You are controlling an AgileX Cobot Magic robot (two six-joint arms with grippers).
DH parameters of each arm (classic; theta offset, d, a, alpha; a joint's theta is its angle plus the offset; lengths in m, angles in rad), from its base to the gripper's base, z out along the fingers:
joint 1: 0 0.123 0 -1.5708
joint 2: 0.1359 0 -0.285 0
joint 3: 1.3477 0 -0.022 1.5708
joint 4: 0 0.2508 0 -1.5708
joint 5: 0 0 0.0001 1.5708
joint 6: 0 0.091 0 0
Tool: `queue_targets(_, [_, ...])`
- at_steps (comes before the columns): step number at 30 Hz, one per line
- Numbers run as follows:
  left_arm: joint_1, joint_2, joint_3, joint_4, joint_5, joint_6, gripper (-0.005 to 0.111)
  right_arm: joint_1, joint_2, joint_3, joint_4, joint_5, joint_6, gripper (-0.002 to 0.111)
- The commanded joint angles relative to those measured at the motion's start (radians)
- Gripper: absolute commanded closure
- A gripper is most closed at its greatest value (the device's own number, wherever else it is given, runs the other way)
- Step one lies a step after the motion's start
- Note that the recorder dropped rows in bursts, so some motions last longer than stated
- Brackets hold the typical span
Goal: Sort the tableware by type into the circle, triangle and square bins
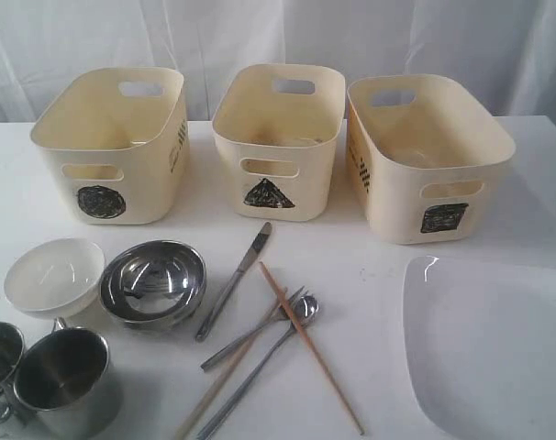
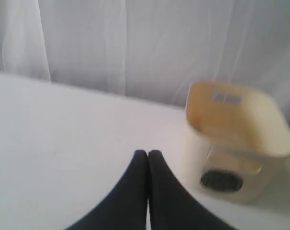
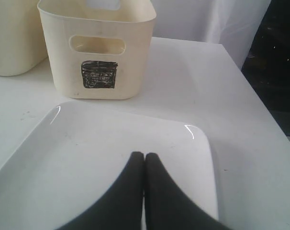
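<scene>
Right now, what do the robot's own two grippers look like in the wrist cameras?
The left gripper and the right gripper look alike: each is a pair of smooth, matte black fingers, broad at the base and curving in to narrow, rounded tips. No cables, markings or labels show on them. The arms themselves are not visible in any view.

White table (image 1: 374, 266): three cream bins (image 1: 280, 154) behind; bowls (image 1: 152, 284), mugs (image 1: 62, 380), cutlery (image 1: 234, 280), chopsticks (image 1: 307, 344), plate (image 1: 498, 353) in front.
</scene>
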Motion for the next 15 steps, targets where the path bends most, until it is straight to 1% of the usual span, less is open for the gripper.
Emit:
queue_targets(1, [-0.043, 0.321, -0.010, 0.186, 0.042, -0.059, 0.107, -0.006, 0.000, -0.001, -0.005, -0.008, -0.001, 0.108])
queue_targets(4, [-0.043, 0.398, -0.010, 0.183, 0.085, -0.149, 0.107, -0.006, 0.000, -0.001, -0.005, -0.008, -0.001, 0.108])
queue_targets(5, [-0.043, 0.398, -0.010, 0.156, 0.135, -0.189, 0.107, -0.006, 0.000, -0.001, -0.005, -0.008, -0.001, 0.108])
queue_targets(7, [-0.043, 0.372, -0.010, 0.041, 0.211, -0.193, 0.107, -0.006, 0.000, -0.001, -0.005, -0.008, -0.001, 0.108])
queue_targets(8, [-0.043, 0.356, -0.010, 0.004, 0.227, -0.186, 0.107, -0.006, 0.000, -0.001, -0.005, -0.008, -0.001, 0.108])
queue_targets(10, [-0.038, 0.335, -0.012, -0.018, 0.188, -0.221, 0.107, -0.006, 0.000, -0.001, -0.005, -0.008, -0.001, 0.108])
queue_targets(12, [-0.031, 0.328, -0.022, -0.115, 0.113, -0.373, 0.107, -0.006, 0.000, -0.001, -0.005, -0.008, -0.001, 0.108])
queue_targets(15, [-0.029, 0.336, -0.052, -0.277, 0.017, -0.647, 0.107, -0.006, 0.000, -0.001, -0.005, -0.008, -0.001, 0.108])
